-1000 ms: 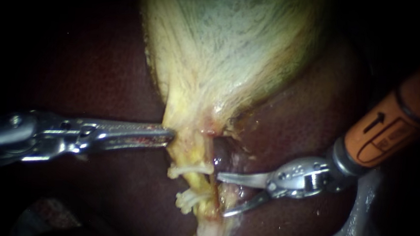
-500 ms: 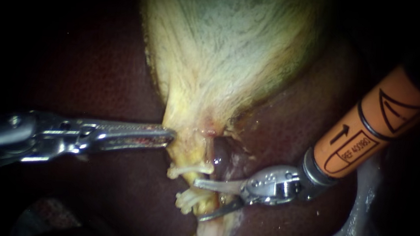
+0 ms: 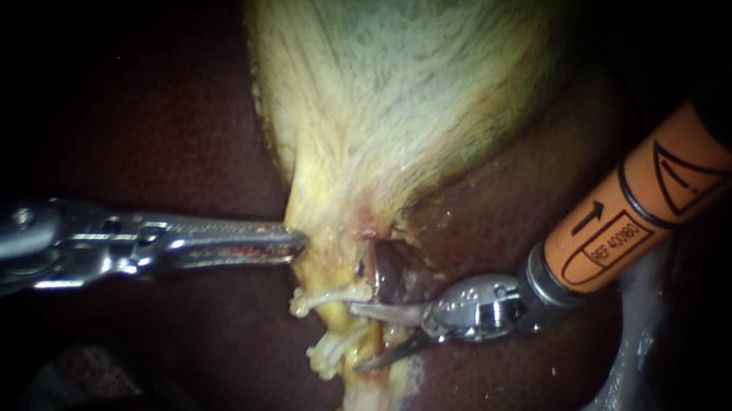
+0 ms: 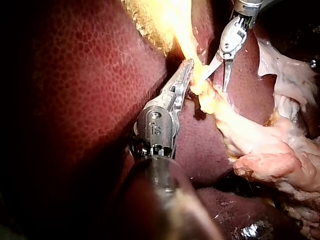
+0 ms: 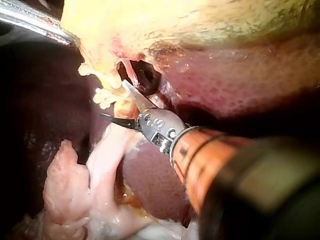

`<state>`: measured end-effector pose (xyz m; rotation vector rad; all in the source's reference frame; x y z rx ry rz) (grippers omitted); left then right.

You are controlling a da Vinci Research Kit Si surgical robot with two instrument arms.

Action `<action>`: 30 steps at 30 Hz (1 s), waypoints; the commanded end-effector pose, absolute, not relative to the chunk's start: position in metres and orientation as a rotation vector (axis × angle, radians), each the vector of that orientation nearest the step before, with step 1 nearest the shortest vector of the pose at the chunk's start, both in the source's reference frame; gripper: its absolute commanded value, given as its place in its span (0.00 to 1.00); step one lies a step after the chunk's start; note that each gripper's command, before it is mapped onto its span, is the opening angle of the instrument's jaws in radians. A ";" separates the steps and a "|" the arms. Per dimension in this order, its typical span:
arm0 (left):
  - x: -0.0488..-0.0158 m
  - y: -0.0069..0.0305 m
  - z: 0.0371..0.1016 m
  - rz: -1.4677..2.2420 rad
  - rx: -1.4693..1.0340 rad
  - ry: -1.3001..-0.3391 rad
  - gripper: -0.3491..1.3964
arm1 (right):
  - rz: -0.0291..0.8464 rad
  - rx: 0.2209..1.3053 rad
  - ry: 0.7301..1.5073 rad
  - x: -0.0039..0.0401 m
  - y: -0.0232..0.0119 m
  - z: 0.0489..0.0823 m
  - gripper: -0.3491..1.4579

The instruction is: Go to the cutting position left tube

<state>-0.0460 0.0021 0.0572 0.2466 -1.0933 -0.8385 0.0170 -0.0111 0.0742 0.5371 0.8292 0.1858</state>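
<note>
The pale gallbladder (image 3: 392,78) narrows downward into a yellowish left tube (image 3: 347,329) that carries two white clips, an upper one (image 3: 321,297) and a lower one (image 3: 326,349). My left instrument (image 3: 296,244) comes in level from the left, its jaws shut on the gallbladder's neck (image 3: 316,241); the left wrist view shows this grip (image 4: 188,70). My right instrument (image 3: 358,338), on an orange shaft (image 3: 631,224), has thin blades standing open around the tube between the clips. The right wrist view shows the same open blades (image 5: 112,100) beside a clip (image 5: 102,96).
Dark red liver (image 3: 173,132) lies all around the tubes. A darker tube (image 3: 389,272) runs just right of the clipped one. Pale loose tissue (image 3: 619,395) sits at the lower right, and lumpy fatty tissue (image 4: 270,165) lies beside my left instrument.
My right instrument has moved left onto the clipped tube, its open blades now around it and a little narrower. My left instrument has kept its grip and barely shifted.
</note>
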 end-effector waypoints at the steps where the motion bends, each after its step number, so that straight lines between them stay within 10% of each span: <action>1: -0.0460 0.0020 0.0572 -0.838 0.246 -1.093 0.00 | 0.187 0.537 0.831 0.0171 -0.0111 0.0742 0.91; 30: -0.0469 0.0022 0.0572 -0.840 0.245 -1.093 0.00 | 0.210 0.595 0.914 0.0235 -0.0115 0.0742 0.91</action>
